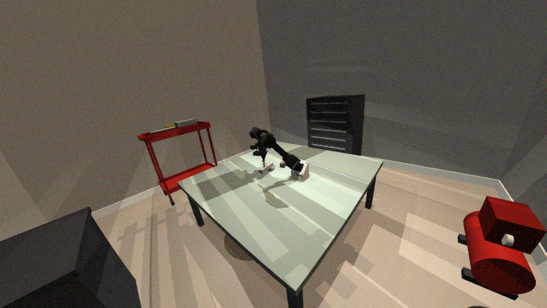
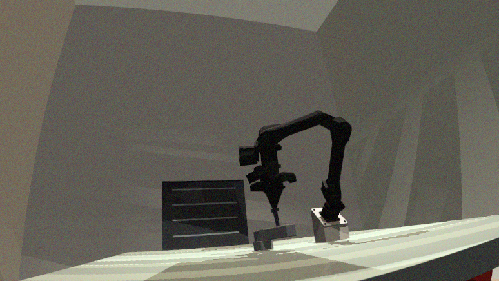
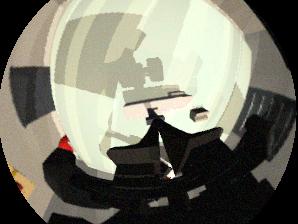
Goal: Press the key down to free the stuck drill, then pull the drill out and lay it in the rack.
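A grey block lies on the table near the arm's base. A thin dark pin stands upright from it; I cannot tell whether it is the key or the drill. My gripper points straight down, shut, with its tips right on top of the pin. Nothing shows between the fingers. A smaller grey piece lies in front of the block. A small cube sits beside the block.
The arm's grey base mount stands just right of the block. A red cart stands off the table's far left edge, a black cabinet behind the table, a red machine on the floor at right.
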Controlling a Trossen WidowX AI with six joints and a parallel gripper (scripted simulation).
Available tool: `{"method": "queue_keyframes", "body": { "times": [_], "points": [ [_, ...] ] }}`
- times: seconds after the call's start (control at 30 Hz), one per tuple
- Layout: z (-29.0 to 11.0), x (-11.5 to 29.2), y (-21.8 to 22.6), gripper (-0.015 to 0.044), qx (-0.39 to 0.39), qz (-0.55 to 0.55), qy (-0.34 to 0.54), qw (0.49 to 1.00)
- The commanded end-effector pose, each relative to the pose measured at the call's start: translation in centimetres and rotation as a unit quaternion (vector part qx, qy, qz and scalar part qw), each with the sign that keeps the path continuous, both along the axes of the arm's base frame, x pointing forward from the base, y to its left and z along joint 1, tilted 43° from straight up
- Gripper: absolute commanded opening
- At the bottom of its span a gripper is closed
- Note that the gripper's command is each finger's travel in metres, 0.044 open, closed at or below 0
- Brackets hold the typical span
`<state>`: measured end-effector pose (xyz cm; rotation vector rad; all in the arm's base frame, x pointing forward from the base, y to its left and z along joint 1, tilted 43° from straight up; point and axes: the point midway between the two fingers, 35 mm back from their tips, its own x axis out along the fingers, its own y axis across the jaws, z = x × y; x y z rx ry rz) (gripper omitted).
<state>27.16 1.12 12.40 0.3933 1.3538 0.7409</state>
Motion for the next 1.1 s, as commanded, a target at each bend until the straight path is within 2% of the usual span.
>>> {"method": "queue_keyframes", "body": {
  "times": [0.0,1.07],
  "points": [
    [-0.35,0.0,0.41,0.0,0.001,0.003,0.004,1.0],
    [-1.02,-0.43,1.13,0.0,0.002,0.003,0.004,1.0]
  ]
}}
